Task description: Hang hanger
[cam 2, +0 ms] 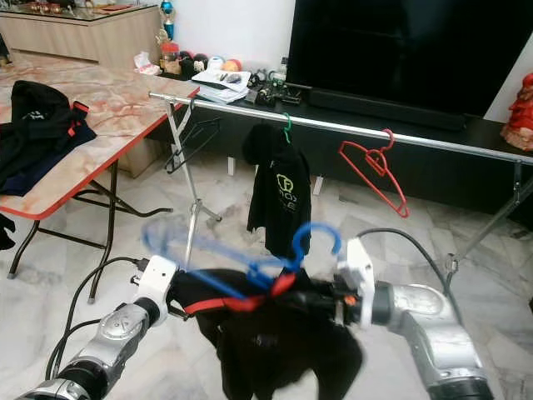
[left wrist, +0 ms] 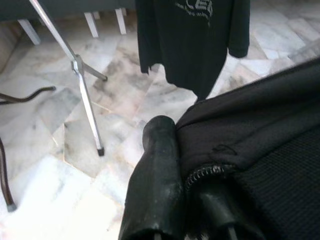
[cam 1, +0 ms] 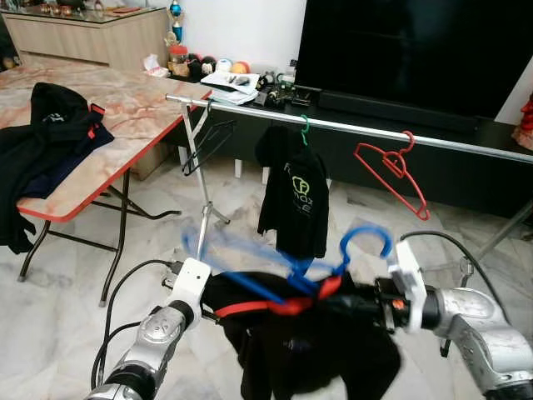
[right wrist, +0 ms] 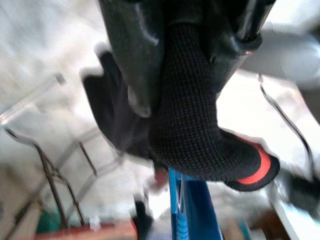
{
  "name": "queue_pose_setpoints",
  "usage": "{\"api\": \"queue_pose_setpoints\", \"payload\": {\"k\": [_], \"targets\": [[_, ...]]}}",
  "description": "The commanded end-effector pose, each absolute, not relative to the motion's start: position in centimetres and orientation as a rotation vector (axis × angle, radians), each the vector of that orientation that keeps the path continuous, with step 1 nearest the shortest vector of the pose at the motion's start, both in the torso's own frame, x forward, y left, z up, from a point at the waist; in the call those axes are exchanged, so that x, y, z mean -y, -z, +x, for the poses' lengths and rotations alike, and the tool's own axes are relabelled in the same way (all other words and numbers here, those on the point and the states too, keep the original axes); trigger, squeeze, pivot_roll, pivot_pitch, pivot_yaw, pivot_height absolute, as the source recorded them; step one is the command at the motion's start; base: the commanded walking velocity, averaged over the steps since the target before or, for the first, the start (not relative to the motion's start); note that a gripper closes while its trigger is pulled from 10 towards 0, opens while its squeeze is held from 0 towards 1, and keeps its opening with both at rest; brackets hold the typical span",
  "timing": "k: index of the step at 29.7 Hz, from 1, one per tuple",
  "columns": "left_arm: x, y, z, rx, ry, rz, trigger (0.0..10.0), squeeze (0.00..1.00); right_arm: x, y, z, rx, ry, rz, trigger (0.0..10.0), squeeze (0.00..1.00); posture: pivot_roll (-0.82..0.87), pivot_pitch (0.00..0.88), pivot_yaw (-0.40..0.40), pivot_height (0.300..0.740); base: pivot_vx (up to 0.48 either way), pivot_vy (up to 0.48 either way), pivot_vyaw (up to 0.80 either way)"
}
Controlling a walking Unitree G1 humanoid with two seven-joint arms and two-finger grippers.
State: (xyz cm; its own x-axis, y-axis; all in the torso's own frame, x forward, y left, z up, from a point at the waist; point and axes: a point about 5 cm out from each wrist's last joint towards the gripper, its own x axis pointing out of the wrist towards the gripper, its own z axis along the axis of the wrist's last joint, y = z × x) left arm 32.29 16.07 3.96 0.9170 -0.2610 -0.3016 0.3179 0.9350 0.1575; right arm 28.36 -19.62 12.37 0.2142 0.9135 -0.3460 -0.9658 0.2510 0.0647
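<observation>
left claw (left wrist: 192, 200) gripping black garment (left wrist: 270, 150)

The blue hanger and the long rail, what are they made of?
The blue hanger looks like smooth plastic: solid bright colour, thick rounded hook, though it is blurred. The rail looks like shiny metal: silver-grey and thin, with a bright glint along it.
</observation>
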Motion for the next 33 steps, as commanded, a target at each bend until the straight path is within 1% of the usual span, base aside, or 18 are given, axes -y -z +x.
{"api": "queue_pose_setpoints", "payload": {"k": [1,5,6,7,8,9,10,15,16,25,28,31,32,33], "targets": [[-17.2,-3.7,32.1,-0.304,0.253,0.189,0.0,0.00,21.6,-11.3,28.2,-0.457,-1.276,-0.376,0.0,0.00,0.11,0.033,-0.050,0.740,0.000,0.000,0.00],[-17.3,-3.6,32.0,-0.307,0.254,0.187,0.0,0.00,22.1,-11.2,28.5,-0.473,-1.247,-0.440,0.0,0.00,0.11,0.034,-0.048,0.740,0.000,0.000,0.00],[-17.3,-3.6,31.9,-0.309,0.255,0.187,0.0,0.00,22.2,-11.3,28.6,-0.480,-1.243,-0.471,0.0,0.00,0.11,0.033,-0.047,0.740,0.000,0.000,0.00],[-17.3,-3.5,31.9,-0.313,0.257,0.186,0.0,0.00,22.4,-11.1,28.8,-0.501,-1.237,-0.543,0.0,0.00,0.11,0.033,-0.047,0.740,0.000,0.000,0.00],[-17.3,-3.5,31.9,-0.314,0.257,0.186,0.0,0.00,22.4,-10.9,28.9,-0.510,-1.234,-0.566,0.0,0.00,0.11,0.033,-0.047,0.740,0.000,0.000,0.00],[-17.3,-3.5,31.9,-0.314,0.257,0.186,0.0,0.00,22.4,-10.9,28.9,-0.510,-1.234,-0.566,0.0,0.00,0.11,0.033,-0.047,0.740,0.000,0.000,0.00],[-17.3,-3.5,31.9,-0.316,0.260,0.186,0.0,0.00,22.4,-10.4,29.2,-0.527,-1.213,-0.649,0.0,0.00,0.11,0.033,-0.047,0.740,0.000,0.000,0.00],[-17.3,-3.6,31.9,-0.317,0.265,0.185,0.0,0.00,21.7,-9.8,30.0,-0.493,-1.168,-0.729,0.0,0.00,0.12,0.033,-0.045,0.740,0.000,0.000,0.00],[-17.3,-3.6,31.9,-0.320,0.270,0.185,0.0,0.00,21.6,-9.8,30.4,-0.478,-1.128,-0.765,0.0,0.00,0.12,0.033,-0.045,0.740,0.000,0.000,0.00],[-17.0,-3.4,31.6,-0.340,0.338,0.157,0.0,0.00,21.3,-9.8,32.0,-0.417,-0.969,-0.852,0.0,0.00,0.11,0.034,-0.047,0.740,0.000,0.000,0.00],[-16.8,-3.3,31.5,-0.355,0.378,0.153,0.0,0.00,20.9,-9.5,32.5,-0.395,-0.904,-0.873,0.0,0.00,0.11,0.034,-0.047,0.740,0.000,0.000,0.00],[-16.5,-3.2,31.3,-0.364,0.423,0.152,0.0,0.00,20.3,-9.0,32.4,-0.393,-0.898,-0.875,0.0,0.00,0.12,0.033,-0.047,0.740,0.000,0.000,0.00],[-16.3,-3.3,31.2,-0.361,0.450,0.153,0.0,0.00,20.1,-8.7,32.5,-0.386,-0.876,-0.911,0.0,0.00,0.12,0.033,-0.046,0.740,0.000,0.000,0.00],[-16.2,-3.3,31.2,-0.361,0.465,0.157,0.0,0.00,20.0,-8.7,32.6,-0.381,-0.861,-0.891,0.0,0.00,0.12,0.033,-0.046,0.740,0.000,0.000,0.00]]}}
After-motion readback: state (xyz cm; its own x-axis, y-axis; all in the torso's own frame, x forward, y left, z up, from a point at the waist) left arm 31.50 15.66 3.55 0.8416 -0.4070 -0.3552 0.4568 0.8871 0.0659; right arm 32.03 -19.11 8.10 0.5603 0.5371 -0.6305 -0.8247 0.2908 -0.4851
